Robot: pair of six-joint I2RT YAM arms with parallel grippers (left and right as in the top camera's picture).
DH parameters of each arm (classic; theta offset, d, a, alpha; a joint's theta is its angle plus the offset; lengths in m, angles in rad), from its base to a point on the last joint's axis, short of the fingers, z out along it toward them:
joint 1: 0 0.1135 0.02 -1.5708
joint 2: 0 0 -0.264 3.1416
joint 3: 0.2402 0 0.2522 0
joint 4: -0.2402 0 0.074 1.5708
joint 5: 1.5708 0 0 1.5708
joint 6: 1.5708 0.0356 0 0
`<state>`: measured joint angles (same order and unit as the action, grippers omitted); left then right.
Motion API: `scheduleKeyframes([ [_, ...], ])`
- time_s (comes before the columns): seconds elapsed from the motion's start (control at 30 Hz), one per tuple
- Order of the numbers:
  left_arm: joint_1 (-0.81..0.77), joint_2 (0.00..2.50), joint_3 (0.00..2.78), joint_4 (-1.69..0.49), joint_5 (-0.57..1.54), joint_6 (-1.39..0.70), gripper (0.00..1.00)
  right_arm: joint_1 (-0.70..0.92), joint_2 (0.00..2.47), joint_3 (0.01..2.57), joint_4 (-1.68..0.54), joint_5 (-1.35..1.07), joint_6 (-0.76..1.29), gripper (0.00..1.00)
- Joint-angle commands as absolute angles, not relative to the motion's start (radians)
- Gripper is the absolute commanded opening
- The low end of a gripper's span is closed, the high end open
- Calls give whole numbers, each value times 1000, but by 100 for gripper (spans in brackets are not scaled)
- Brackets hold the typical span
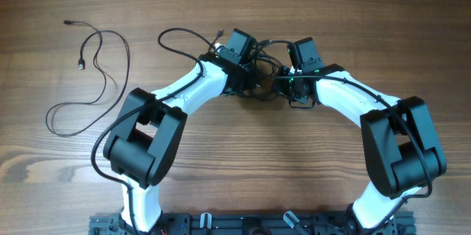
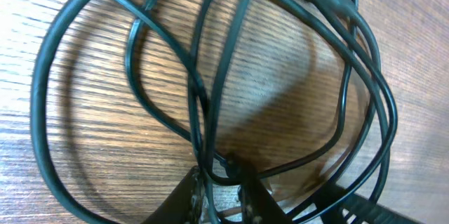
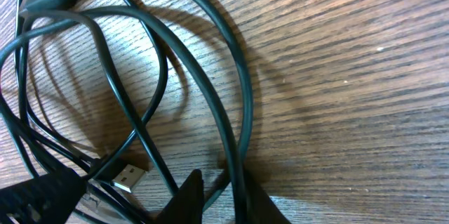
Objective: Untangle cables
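Left claw (image 2: 219, 185) and right claw (image 3: 223, 194) pinch tight.

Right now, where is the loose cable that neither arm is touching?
In the overhead view, the loose cable lies looped on the table's left side, out beyond the left arm and well apart from the tangle at the centre.

1 sep. cable (image 1: 81, 62), 1 cable tangle (image 1: 176, 31), 2 robot arms (image 1: 188, 88) (image 1: 346, 95).

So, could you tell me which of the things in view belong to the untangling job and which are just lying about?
In the job:
- tangled cables, pinched by the left gripper and the right gripper
- USB plug among the strands

Lying about:
- separate cable out beyond the left arm, apart from the tangle, untouched
- wooden table
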<state>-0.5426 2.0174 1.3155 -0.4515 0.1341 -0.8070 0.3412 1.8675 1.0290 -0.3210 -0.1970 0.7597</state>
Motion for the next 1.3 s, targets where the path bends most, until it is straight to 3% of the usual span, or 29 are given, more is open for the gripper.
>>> scheduleKeyframes([
  [0.0,-544,1993,1310,-448,114,-850,23,339,1859,1021,-311,-179,760,15],
  [0.07,-544,1991,1310,-452,114,-850,27,339,1859,1021,-307,-179,759,12],
  [0.37,-546,1983,1310,-462,169,-931,27,339,1859,1021,-299,-154,759,11],
  [0.5,-550,1983,1310,-477,174,-989,40,339,1859,1021,-300,-154,759,11],
  [0.6,-548,1983,1310,-467,182,-1034,42,339,1859,1021,-300,-155,759,10],
  [0.67,-543,1983,1310,-447,190,-1034,42,339,1859,1021,-299,-157,759,11],
  [0.8,-543,1983,1310,-413,188,-1116,27,339,1859,1021,-297,-157,762,11],
  [0.9,-543,1984,1310,-392,150,-1116,23,339,1859,1021,-297,-157,762,11],
  [1.07,-549,2000,1309,-392,135,-1116,22,339,1859,1021,-297,-157,762,11],
  [1.2,-550,2037,1309,-392,91,-1169,29,339,1859,1021,-297,-157,761,10],
  [1.27,-550,2048,1309,-382,91,-1169,25,339,1859,1021,-297,-157,761,11],
])
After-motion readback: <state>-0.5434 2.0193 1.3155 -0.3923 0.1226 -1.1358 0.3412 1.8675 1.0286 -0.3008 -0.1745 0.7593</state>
